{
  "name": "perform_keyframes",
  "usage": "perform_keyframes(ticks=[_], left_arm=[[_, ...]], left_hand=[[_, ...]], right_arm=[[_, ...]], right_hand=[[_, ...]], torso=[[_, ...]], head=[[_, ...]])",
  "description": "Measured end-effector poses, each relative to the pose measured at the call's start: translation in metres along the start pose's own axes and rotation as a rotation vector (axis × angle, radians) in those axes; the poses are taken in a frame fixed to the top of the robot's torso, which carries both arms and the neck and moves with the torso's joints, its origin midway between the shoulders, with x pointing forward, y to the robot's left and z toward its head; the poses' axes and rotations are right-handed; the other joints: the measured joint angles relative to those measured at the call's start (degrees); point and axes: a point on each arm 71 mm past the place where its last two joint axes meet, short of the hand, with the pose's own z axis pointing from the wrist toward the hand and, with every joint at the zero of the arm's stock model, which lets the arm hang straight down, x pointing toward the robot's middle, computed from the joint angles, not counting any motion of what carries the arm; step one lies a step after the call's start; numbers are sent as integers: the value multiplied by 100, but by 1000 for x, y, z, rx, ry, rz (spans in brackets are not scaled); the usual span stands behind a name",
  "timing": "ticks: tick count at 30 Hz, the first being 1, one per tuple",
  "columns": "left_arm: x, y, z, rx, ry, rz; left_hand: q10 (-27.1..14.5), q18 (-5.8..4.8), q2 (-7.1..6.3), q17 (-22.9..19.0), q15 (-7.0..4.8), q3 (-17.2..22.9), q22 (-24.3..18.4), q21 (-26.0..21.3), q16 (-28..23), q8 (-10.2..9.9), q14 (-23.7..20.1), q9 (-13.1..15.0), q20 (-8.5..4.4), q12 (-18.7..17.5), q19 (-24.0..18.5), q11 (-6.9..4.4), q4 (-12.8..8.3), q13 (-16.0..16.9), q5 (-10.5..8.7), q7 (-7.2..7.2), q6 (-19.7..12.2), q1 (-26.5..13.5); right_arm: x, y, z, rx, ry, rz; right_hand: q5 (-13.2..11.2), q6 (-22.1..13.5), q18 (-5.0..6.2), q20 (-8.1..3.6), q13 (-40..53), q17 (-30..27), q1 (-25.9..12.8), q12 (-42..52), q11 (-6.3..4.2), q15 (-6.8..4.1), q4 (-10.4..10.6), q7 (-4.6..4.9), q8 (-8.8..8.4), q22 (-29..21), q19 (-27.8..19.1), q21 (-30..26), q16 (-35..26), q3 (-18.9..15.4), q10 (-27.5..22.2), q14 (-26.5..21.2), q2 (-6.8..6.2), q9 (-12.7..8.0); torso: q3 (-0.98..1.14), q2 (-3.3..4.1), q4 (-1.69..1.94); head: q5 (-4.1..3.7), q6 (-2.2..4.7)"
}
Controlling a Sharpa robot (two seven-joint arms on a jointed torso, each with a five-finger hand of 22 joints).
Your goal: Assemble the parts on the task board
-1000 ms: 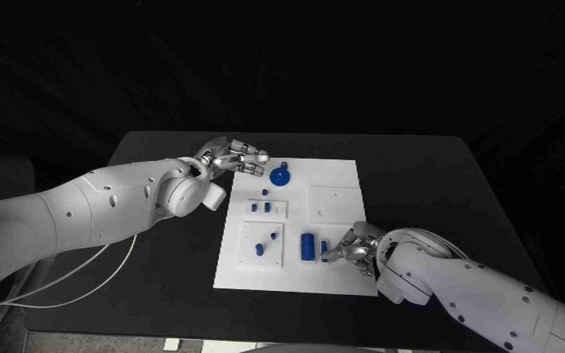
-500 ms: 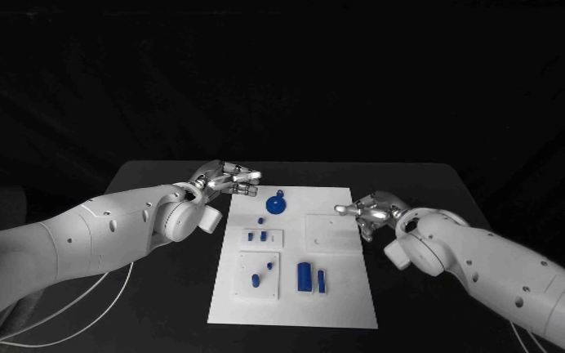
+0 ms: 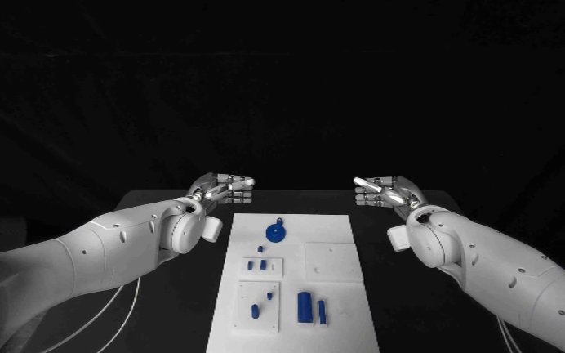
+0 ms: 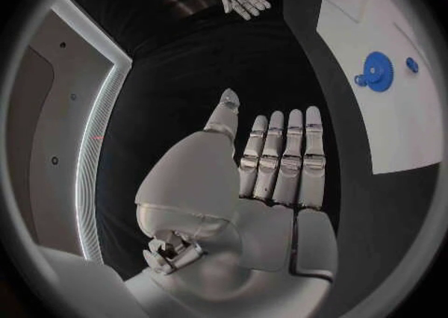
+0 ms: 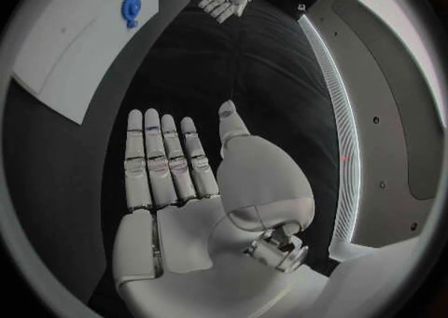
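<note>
At the far corners of the board (image 3: 341, 230), both robot hands hung flat and empty.

Since a second ago the right robot hand (image 3: 383, 190) had lifted off the lower-right parts and gone to mid-right of the frame, fingers straight and side by side, holding nothing; the left robot hand (image 3: 224, 188) at mid-left looked the same. The gear (image 3: 276, 232) sat at the board's top, pegs (image 3: 313, 307) low centre, on the counter (image 3: 389, 288). Both robot hands looked withdrawn, so no part was being worked just then.
</note>
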Motion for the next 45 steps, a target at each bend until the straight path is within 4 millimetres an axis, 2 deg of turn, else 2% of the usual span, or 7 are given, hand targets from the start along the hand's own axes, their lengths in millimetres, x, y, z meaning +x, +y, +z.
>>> perform_keyframes(ticks=[3, 5, 10, 13, 18, 27, 45], left_arm=[[0, 0, 2, 5, -17, -9], [0, 0, 2, 6, -20, -10], [2, 1, 0, 1, -16, -18], [13, 3, -4, -2, -2, -34], [37, 3, -14, 5, 11, -68], [92, -5, -49, 38, -21, -120], [107, -16, -72, 85, -165, -81]], left_hand=[[-5, 90, 0, 0, 21, 15, -33, 0, 0, 0, -21, 0, 28, 0, -29, -5, -15, 0, 0, 0, 0, 0], [-267, 89, -11, -49, -67, 86, -91, -54, -62, -24, -264, -34, -43, -50, -229, -83, 11, -37, -18, -82, -230, -267], [-2304, -96, -113, -210, -402, 343, -284, -249, -224, -195, -2603, -196, -440, -209, -2687, -401, 201, -189, -229, -373, -2720, -1516], [-3849, -228, -155, -271, -533, 444, -359, -312, -263, -239, -3959, -259, -594, -248, -3938, -518, 272, -247, -307, -488, -3983, -2547], [-5239, -278, -197, -324, -647, 514, -421, -363, -307, -287, -5155, -312, -727, -285, -5035, -622, 342, -295, -346, -587, -5092, -5349], [-6022, -314, -218, -350, -709, 568, -453, -399, -333, -311, -5826, -337, -814, -312, -5642, -677, 366, -317, -373, -643, -5711, -7073], [-6223, -314, -225, -358, -727, 567, -465, -399, -333, -311, -6007, -345, -823, -334, -5814, -696, 366, -327, -394, -660, -5870, -7543]], right_arm=[[-3, -1, 1, -17, -15, 42], [-4, -1, 1, -20, -18, 49], [-1, -1, -1, -18, -8, 41], [5, 2, -5, -22, 7, 36], [22, 14, -15, -53, 31, 47], [57, 28, -57, -90, 12, 133], [63, 28, -88, -52, -167, 216]], right_hand=[[0, -179, 124, 143, -36, -92, 6, -11, 0, -1, -20, 9, -28, -868, 134, 45, -5, -20, -19, -1, 6, -11], [-2, -831, 159, 72, -80, -142, -192, -73, -57, -99, 5, -63, -70, -1073, -504, 33, -54, 60, -341, -234, -3, -55], [-181, -3254, -265, -437, -230, -298, -1335, -237, -406, -447, 168, -379, -235, -1290, -3002, -165, -225, 396, -2997, -2400, -227, -207], [-245, -4188, -428, -638, -285, -354, -3128, -276, -542, -579, 233, -508, -275, -1357, -3967, -238, -267, 522, -4115, -3852, -316, -265], [-290, -5002, -521, -813, -336, -409, -5271, -321, -663, -694, 288, -618, -329, -1419, -4802, -280, -309, 606, -5088, -5141, -396, -317], [-316, -5445, -606, -904, -357, -431, -6514, -348, -737, -759, 312, -683, -350, -1446, -5254, -314, -337, 661, -5627, -5873, -443, -341], [-336, -5571, -605, -934, -367, -441, -6849, -348, -748, -777, 328, -698, -350, -1457, -5386, -336, -360, 677, -5778, -6058, -454, -350]], torso=[[19, -22, 1], [26, -27, 2], [21, -48, 19], [15, -114, 58], [2, -324, 192], [-13, -572, 347], [-15, -612, 372]], head=[[7, 57], [12, 68], [-24, 44], [-96, 5], [-297, -106], [-483, -202], [-494, -207]])
